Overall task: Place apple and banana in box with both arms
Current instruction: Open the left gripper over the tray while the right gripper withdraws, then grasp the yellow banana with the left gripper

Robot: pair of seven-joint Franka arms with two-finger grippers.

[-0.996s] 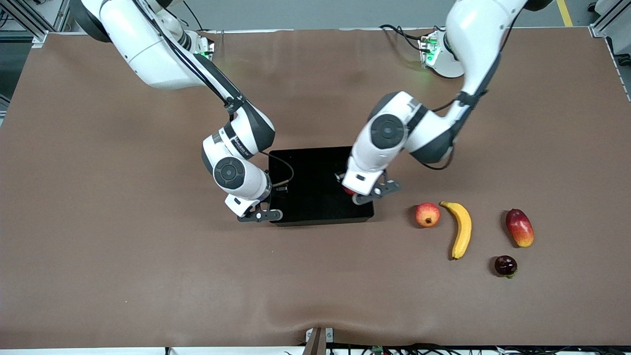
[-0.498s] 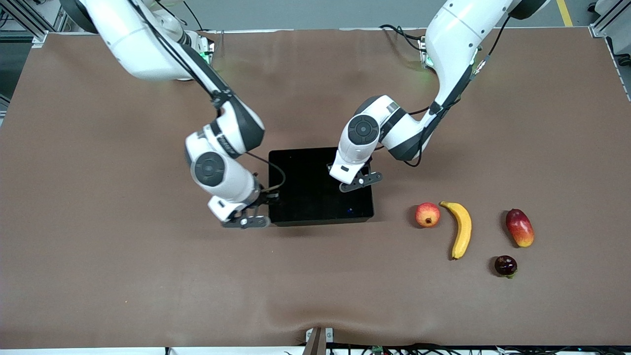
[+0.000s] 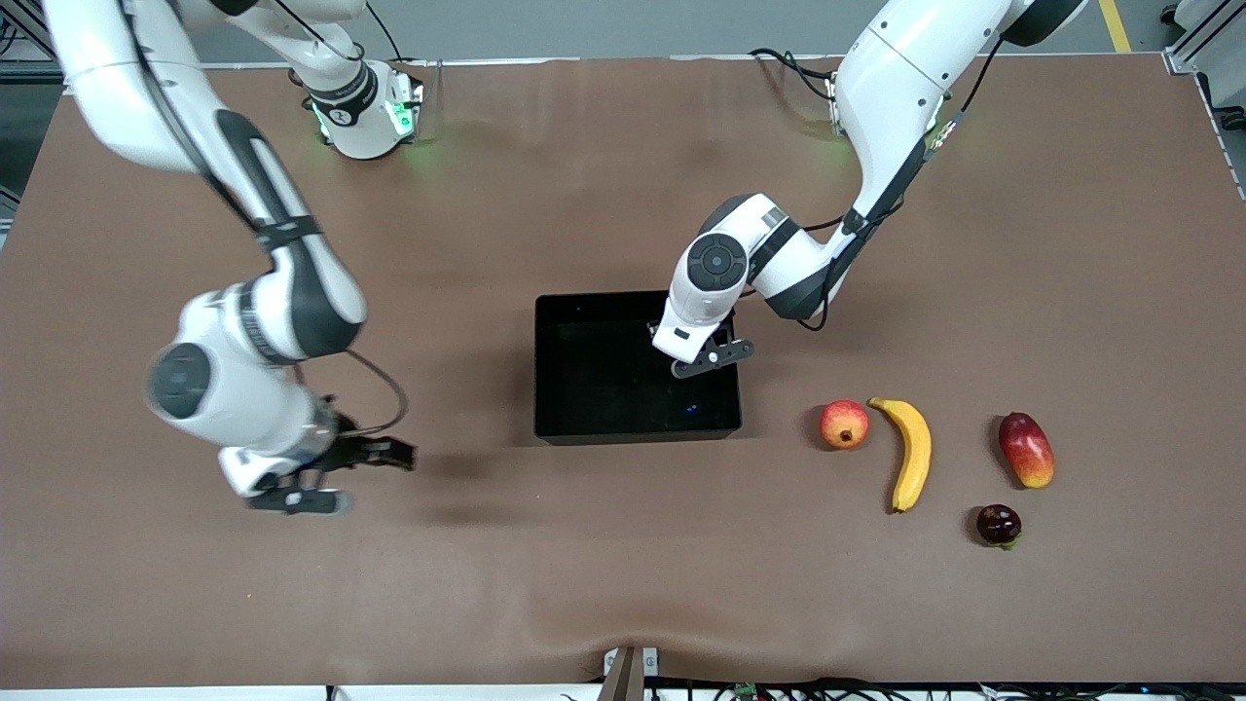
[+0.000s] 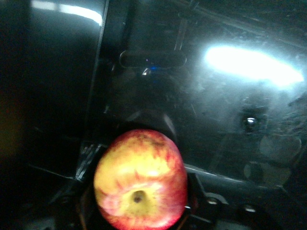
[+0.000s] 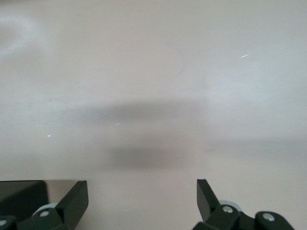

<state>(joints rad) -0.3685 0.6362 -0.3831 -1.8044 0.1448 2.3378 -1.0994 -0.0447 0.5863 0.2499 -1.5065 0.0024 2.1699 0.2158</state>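
My left gripper (image 3: 697, 358) hangs over the black box (image 3: 594, 375), at the end toward the left arm. It is open over the apple (image 4: 140, 179), a red apple with yellow streaks, stem dimple facing the camera and the box's glossy floor (image 4: 225, 110) below it. In the front view the apple is hidden under the left hand. The banana (image 3: 912, 451) lies on the table toward the left arm's end, apart from the box. My right gripper (image 3: 331, 477) is open and empty above bare table (image 5: 153, 96), toward the right arm's end, away from the box.
A red-orange round fruit (image 3: 844, 424) lies between the box and the banana. An oval red-yellow fruit (image 3: 1026, 449) and a small dark fruit (image 3: 999, 525) lie past the banana toward the left arm's end.
My right arm has swung away from the box's edge toward its own end of the table. My left gripper has come down over the box and is still moving slowly.
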